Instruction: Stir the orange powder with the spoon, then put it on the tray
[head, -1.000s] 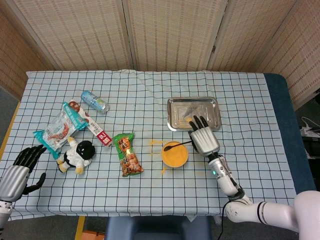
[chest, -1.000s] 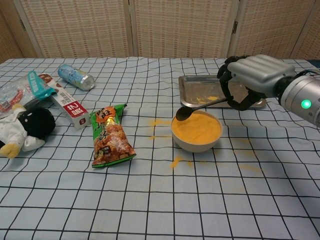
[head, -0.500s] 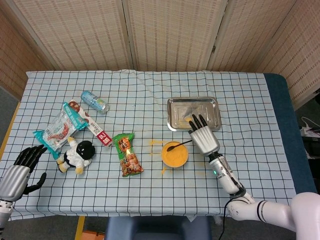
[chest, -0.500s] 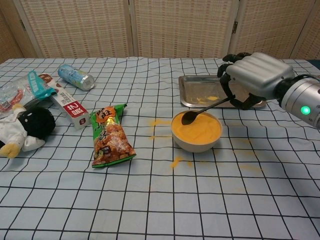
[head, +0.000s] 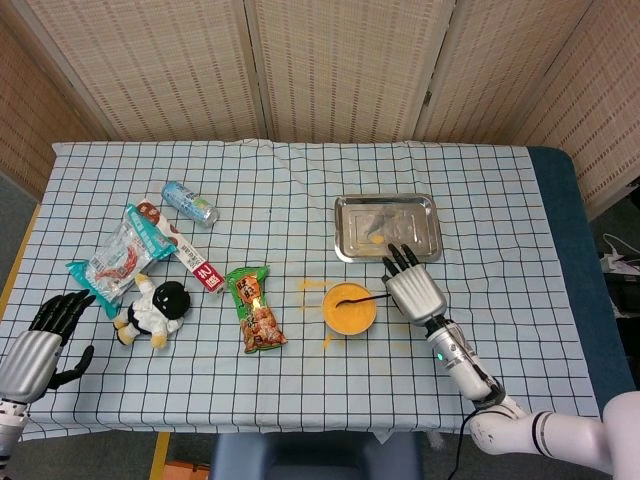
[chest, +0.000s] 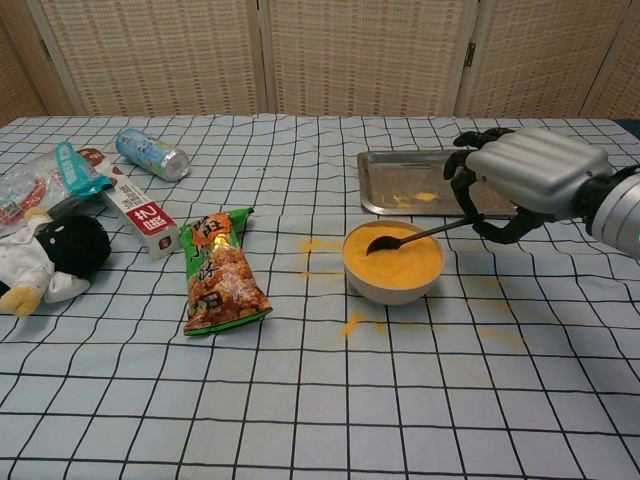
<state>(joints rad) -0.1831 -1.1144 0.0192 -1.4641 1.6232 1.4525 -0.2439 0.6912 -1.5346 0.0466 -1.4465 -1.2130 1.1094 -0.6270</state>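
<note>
A cream bowl (head: 349, 308) (chest: 393, 263) of orange powder sits mid-table. My right hand (head: 411, 289) (chest: 523, 181) holds a dark spoon (head: 358, 297) (chest: 412, 236) by the handle, just right of the bowl. The spoon's tip rests in the powder near the bowl's left part. Behind the bowl lies the steel tray (head: 386, 227) (chest: 385, 184), with a little orange powder on it. My left hand (head: 40, 343) hangs open at the table's front left edge, holding nothing; the chest view does not show it.
Orange powder is spilled on the cloth (chest: 318, 246) left of and in front of the bowl. A green snack bag (head: 255, 308) (chest: 219, 270), a toothpaste box (chest: 137, 213), a panda plush (head: 155, 311), a snack packet (head: 121, 249) and a blue can (head: 190, 203) lie to the left.
My right hand has shifted right and toward the near edge, lowering. The spoon's tip went from above the bowl's left rim down into the powder.
</note>
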